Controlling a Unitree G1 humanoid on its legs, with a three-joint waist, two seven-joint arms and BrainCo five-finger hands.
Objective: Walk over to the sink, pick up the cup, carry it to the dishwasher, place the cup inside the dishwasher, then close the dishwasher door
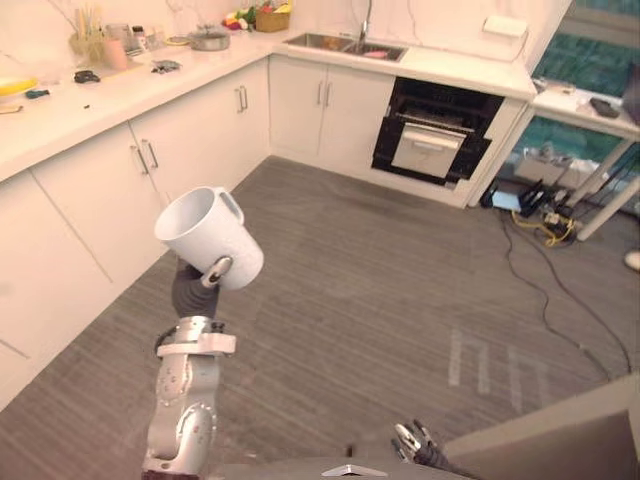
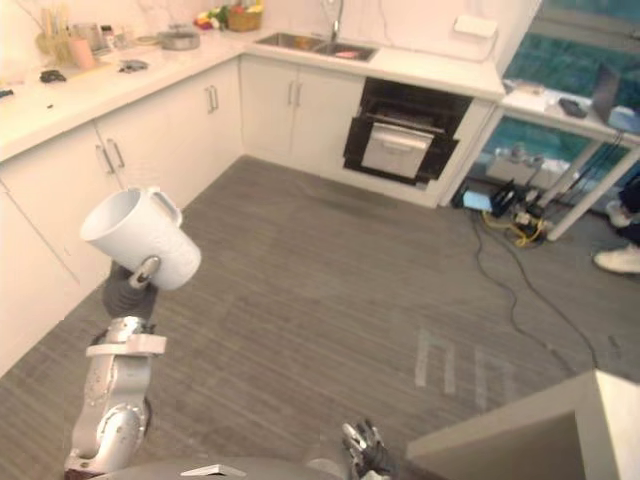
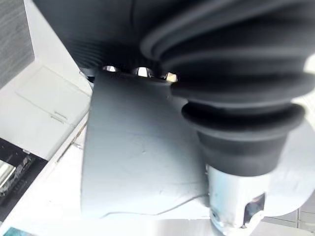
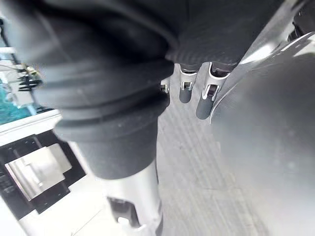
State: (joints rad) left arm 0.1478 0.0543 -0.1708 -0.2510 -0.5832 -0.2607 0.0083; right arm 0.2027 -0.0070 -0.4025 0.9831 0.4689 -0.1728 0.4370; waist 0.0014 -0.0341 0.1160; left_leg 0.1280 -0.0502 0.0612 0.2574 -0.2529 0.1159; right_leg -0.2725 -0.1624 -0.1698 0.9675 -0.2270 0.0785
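A white cup with a handle is held up, tilted, above the grey floor at the left. My left hand is shut on it from below, with the thumb against its side. In the left wrist view the cup's wall lies just past the dark ribbed cover. The dishwasher stands under the far counter with its white door hanging partly open, to the right of the sink. My right hand hangs low at the bottom, with fingers relaxed and holding nothing.
White cabinets and a counter with kitchen items run along the left and back. Cables lie on the floor by a table at the right. A grey slab fills the lower right. A person's shoe shows at the right.
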